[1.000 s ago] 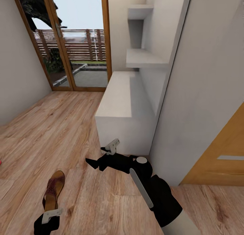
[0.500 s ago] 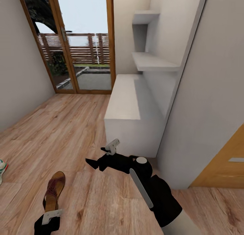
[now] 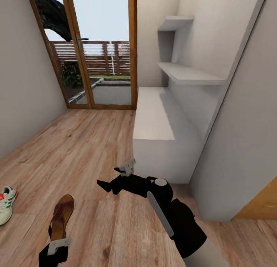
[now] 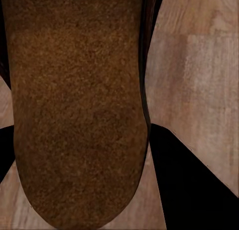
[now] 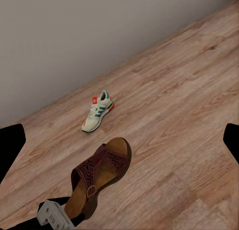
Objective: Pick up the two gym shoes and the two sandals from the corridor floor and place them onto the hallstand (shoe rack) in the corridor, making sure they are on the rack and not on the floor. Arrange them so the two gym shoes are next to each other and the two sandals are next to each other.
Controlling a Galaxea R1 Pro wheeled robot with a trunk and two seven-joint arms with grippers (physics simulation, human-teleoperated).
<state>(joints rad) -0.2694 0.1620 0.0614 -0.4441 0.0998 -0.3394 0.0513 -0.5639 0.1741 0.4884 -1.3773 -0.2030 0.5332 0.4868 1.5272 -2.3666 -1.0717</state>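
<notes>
The corridor floor (image 3: 88, 143) runs beside the pale hallstand (image 3: 154, 120). My left fingers (image 3: 57, 244) grip one sandal (image 3: 60, 217) by its heel above the floor; my right fingers (image 3: 115, 178) hang open. One gym shoe (image 3: 7, 204) lies on the floor near the left wall.

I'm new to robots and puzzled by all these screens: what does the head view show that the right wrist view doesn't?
Head view alone: the hallstand, its wall shelves, the glass door and the right gripper held out empty.

Right wrist view alone: the whole gym shoe lying near the wall.

Both: the brown sandal held in the left gripper, that same gym shoe, cut off at the head view's edge, and the corridor floor.
</notes>
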